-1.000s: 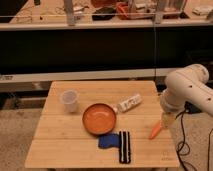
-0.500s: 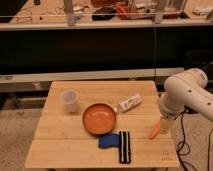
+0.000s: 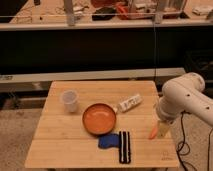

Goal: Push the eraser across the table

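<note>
At the table (image 3: pixel 60 135) front lies a long black pale-striped eraser (image 3: pixel 124 146); gripper (image 3: pixel 162 129) at right, state unclear

The eraser (image 3: pixel 124 146) is lying near the worktop's (image 3: pixel 60 145) front edge, just beside a blue pad (image 3: pixel 108 141), with an orange bowl (image 3: pixel 99 118) sitting behind them. The gripper (image 3: pixel 162 130) is hanging over the right side, next to a small orange object (image 3: pixel 153 133).
</note>
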Controlling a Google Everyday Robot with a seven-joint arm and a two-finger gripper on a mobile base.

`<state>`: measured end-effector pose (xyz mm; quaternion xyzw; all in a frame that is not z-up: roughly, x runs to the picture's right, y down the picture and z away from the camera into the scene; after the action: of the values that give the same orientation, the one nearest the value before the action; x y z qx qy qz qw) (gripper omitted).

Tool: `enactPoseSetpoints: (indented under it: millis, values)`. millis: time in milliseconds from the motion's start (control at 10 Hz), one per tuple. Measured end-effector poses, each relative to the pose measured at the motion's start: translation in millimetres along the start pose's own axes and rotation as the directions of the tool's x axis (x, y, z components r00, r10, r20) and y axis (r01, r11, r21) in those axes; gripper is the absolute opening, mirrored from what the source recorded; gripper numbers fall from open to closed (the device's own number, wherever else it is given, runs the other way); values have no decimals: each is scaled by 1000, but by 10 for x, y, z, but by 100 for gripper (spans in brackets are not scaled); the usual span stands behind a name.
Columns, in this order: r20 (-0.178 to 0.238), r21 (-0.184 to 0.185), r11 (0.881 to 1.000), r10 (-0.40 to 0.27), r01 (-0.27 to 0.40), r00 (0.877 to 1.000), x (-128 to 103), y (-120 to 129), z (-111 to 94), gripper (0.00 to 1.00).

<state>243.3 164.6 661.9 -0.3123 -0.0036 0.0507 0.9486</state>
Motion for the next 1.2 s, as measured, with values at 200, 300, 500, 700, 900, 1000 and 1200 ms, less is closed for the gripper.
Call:
enactPoseSetpoints:
  millis: [200,300,500,700,900,1000,1200]
  values:
    - [10,-8,1000,-12,12,1000,-70,68,73,80]
    - [14,-13,1000,-16,16,1000,-99,111,104,80]
    - [24,-25,1000,-16,16,1000,-114,231,168,80]
    - [43,-41,999,-21,23,999,-177,328,263,80]
    - [56,-53,998,-23,26,998,-219,408,358,80]
    - [62,-58,998,-21,25,998,-221,437,379,80]
    - [76,-67,997,-22,27,997,-222,521,525,80]
